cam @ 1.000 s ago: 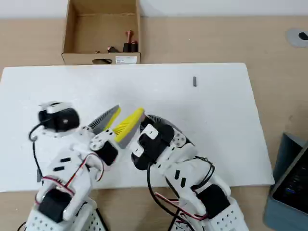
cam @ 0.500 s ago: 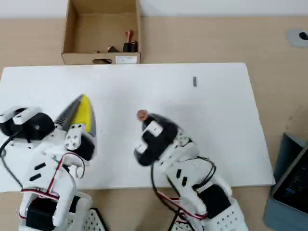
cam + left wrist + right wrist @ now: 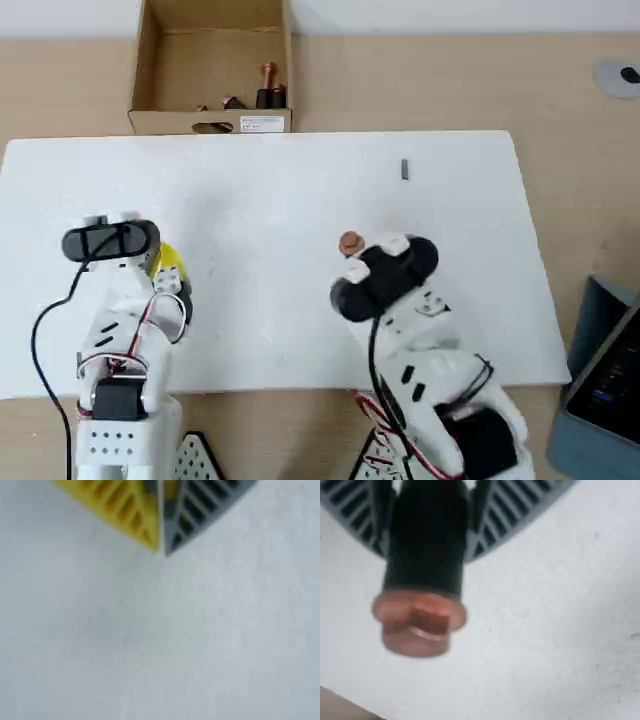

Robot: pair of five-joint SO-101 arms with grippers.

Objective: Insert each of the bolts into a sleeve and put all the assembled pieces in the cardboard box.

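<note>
Overhead, both arms stand over the white mat [image 3: 300, 200], the left arm at lower left of the frame and the right arm just right of centre. The right gripper [image 3: 427, 555] is clamped on a black sleeve [image 3: 424, 572], with a grey finger pressing it from either side. A copper bolt [image 3: 417, 625] sits in the sleeve, and its flanged hex head sticks out of the end. In the high view that head shows as a copper dot near mid-frame, at the upper left tip of the right arm.

The left gripper [image 3: 161, 547] is closed on nothing, its yellow and grey fingertips meeting over the mat.

The box [image 3: 145, 80] sits on the wooden table [image 3: 450, 80] at upper left of the frame, just beside the mat's upper edge. Inside it, toward its lower right corner, lie assembled pieces [image 3: 268, 92], dark sleeves with copper bolts. A small dark part [image 3: 404, 169] lies alone on the mat, up and right of centre; I cannot tell whether it is a sleeve or a bolt.
</note>
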